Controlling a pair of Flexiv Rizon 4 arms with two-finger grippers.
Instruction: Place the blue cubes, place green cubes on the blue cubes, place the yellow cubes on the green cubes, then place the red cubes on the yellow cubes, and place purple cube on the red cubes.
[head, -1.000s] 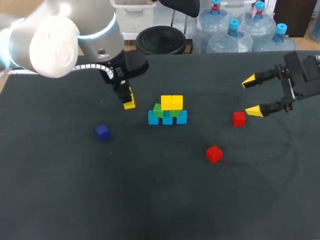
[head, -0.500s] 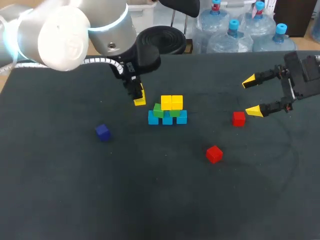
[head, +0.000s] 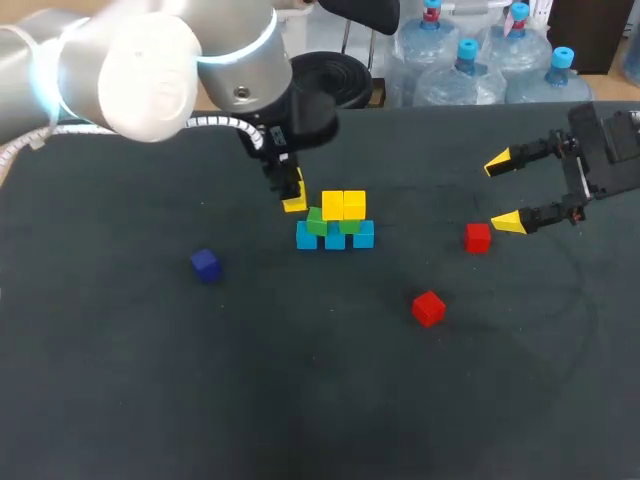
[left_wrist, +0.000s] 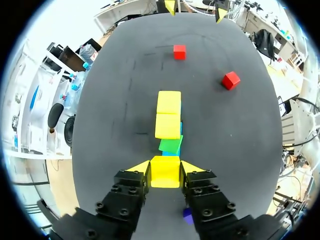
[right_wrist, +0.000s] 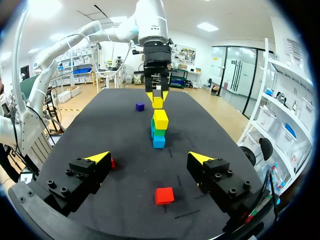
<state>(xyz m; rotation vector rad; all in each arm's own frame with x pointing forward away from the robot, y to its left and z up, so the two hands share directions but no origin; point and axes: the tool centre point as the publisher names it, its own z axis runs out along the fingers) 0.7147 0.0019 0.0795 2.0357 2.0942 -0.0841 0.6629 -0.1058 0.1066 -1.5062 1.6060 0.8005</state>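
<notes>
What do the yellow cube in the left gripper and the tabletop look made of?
Yellow cube, held in the left gripper: even colour, matte, crisp edges, likely painted wood or hard plastic. Tabletop: dark matte covering with faint scuff marks, perhaps felt or a rubber mat; cannot tell which.

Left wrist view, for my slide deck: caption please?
Left end effector grips a yellow cube, the partly built cube stack just ahead.
</notes>
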